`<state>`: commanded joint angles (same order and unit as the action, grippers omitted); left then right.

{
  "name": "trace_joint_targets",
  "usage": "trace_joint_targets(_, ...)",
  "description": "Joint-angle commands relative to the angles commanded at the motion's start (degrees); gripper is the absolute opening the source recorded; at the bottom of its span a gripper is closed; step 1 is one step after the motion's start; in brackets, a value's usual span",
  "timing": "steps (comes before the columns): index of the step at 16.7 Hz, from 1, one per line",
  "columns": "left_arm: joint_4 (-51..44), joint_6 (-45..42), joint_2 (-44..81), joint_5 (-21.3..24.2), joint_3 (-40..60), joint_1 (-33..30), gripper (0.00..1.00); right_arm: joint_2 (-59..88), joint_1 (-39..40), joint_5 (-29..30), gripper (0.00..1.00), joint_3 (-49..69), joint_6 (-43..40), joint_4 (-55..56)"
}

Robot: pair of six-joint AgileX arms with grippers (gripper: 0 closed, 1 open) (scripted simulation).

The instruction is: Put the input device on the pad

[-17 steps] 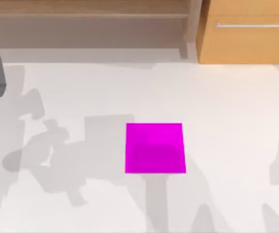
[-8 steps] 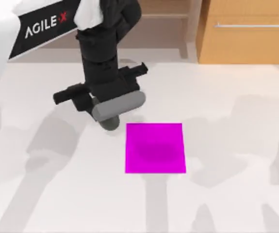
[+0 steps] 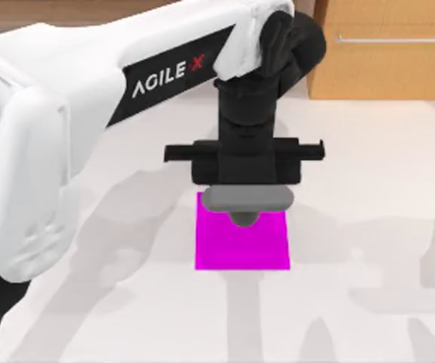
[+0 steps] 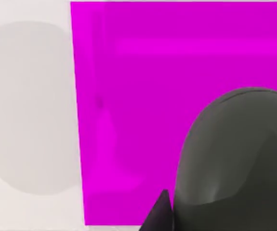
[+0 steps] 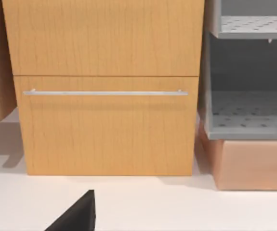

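My left end effector [image 3: 244, 215] hangs over the far edge of the magenta pad [image 3: 242, 246], which lies flat near the middle of the table [image 3: 368, 302]. A grey rounded input device [image 4: 234, 163] sits at the end effector, above the pad; it is gripped. My right arm is parked facing a wooden drawer cabinet [image 5: 104, 86].

Bright, even rendered light, soft overlapping grey shadows on the white table [image 3: 368, 189], faint shading across the pad [image 3: 241, 246], no glare
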<state>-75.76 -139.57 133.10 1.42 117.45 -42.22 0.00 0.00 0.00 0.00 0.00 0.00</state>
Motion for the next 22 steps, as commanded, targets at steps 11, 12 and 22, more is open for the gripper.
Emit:
trace_joint_targets(11, 2.39, -3.43, -0.04, 0.85, -1.97, 6.24, 0.0, 0.0, 0.0, 0.0, 1.0, 0.0, 0.0, 0.0)
trace_joint_targets(12, 3.23, -3.74, -0.06, 0.9, -2.46, 6.9, 0.0, 0.0, 0.0, 0.0, 1.0, 0.0, 0.0, 0.0)
trace_joint_targets(22, 9.14, -0.56, 0.7, 0.16, -6.86, 1.22, 0.0, 0.0, 0.0, 0.0, 1.0, 0.0, 0.0, 0.0)
